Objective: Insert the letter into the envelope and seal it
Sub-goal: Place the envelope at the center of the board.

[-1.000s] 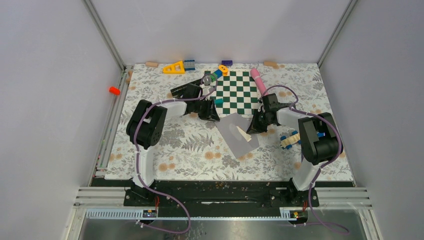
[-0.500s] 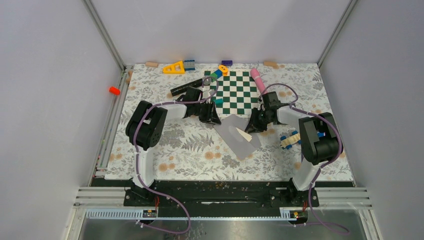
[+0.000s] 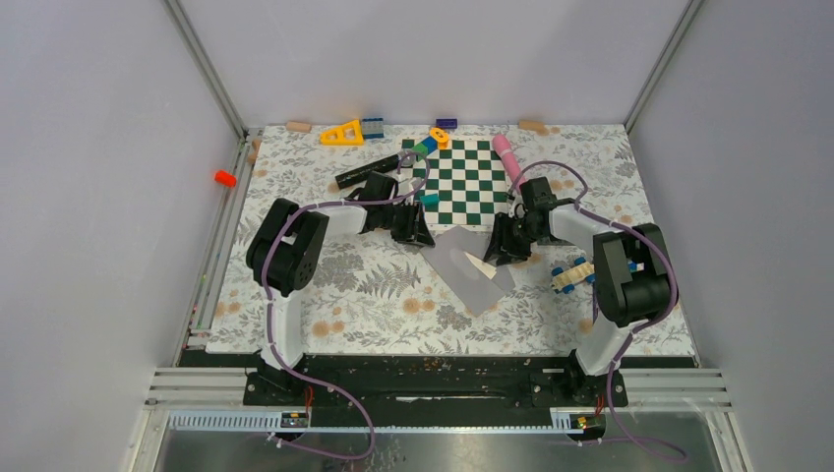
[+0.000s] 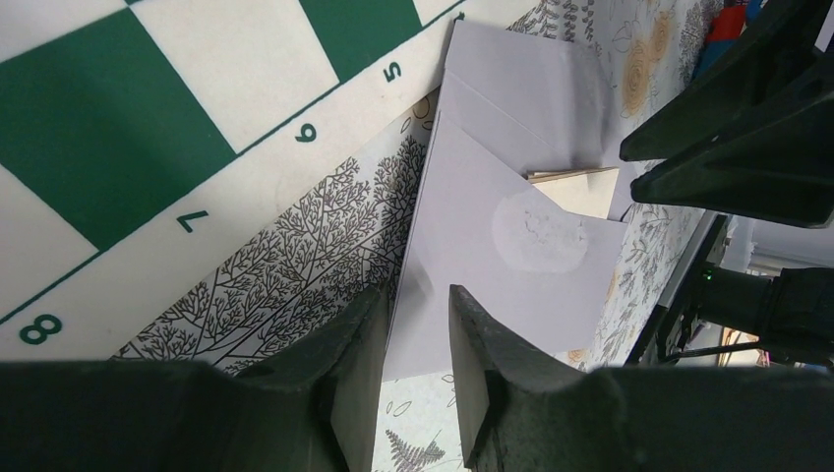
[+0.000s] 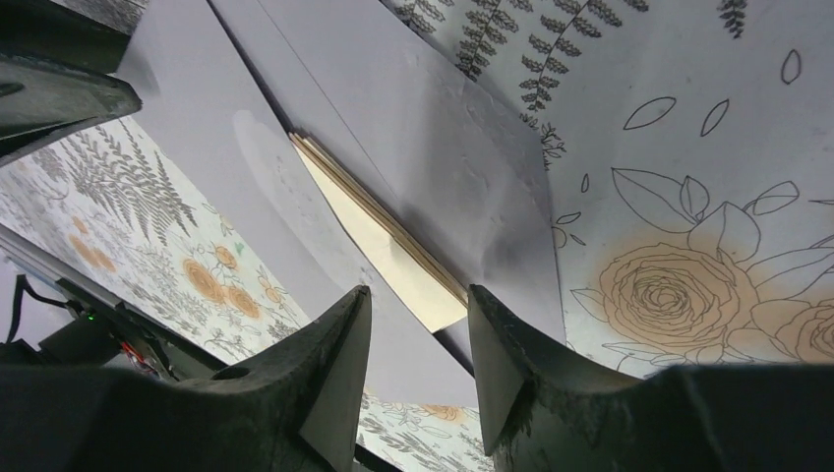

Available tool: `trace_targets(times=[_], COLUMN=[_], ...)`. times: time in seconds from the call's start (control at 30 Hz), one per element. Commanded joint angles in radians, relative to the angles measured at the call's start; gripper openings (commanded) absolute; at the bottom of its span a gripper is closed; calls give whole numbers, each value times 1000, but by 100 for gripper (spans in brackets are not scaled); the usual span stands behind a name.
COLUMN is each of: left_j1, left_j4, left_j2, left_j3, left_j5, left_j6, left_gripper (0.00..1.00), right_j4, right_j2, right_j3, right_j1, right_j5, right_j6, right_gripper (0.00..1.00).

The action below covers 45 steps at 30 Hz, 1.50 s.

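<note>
A: Envelope, position?
B: Flat on the floral cloth, mid-table. One corner reaches the near edge of the green-checked mat. A pale round patch shows on its upper face.
A: Letter?
B: Cream, folded, partly tucked between the grey panels. One end sticks out.
A: Left gripper?
B: Down at the envelope's left edge. Fingers are a narrow gap apart, with the paper's edge in that gap, not pinched.
A: Right gripper?
B: Fingers apart, holding nothing, poised over the letter's exposed end.
A: Surroundings?
B: A wooden toy car lies beside the right arm. A pink cylinder lies at the mat's right edge.
</note>
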Motion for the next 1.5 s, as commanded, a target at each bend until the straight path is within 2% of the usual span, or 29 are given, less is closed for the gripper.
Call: trace_targets(times=[0.0, 0.63, 0.93, 1.17, 1.27, 1.47], left_j1=[-7, -7, -7, -7, -7, -7], left_j4=[-67, -62, -62, -62, -62, -60], left_j2=[0, -6, -7, -6, -7, -10], left_j3=[-38, -47, -46, -45, -48, -60], left_j5=[-41, -44, -44, -41, -39, -35], left_j6=[19, 6, 4, 1, -2, -17], left_gripper=[33, 33, 32, 33, 33, 33], right_j4=[-54, -60, -48, -20, 3, 95], right_j2=[16, 48, 67, 38, 16, -92], right_j3=[23, -6, -8, -30, -46, -111], right_j1=[-10, -12, -12, -20, -22, -28], right_j5=[-33, -51, -78, -107, -115, 20], right_j6=[-51, -42, -38, -39, -39, 0], right_gripper=[48, 42, 31, 1, 0, 0])
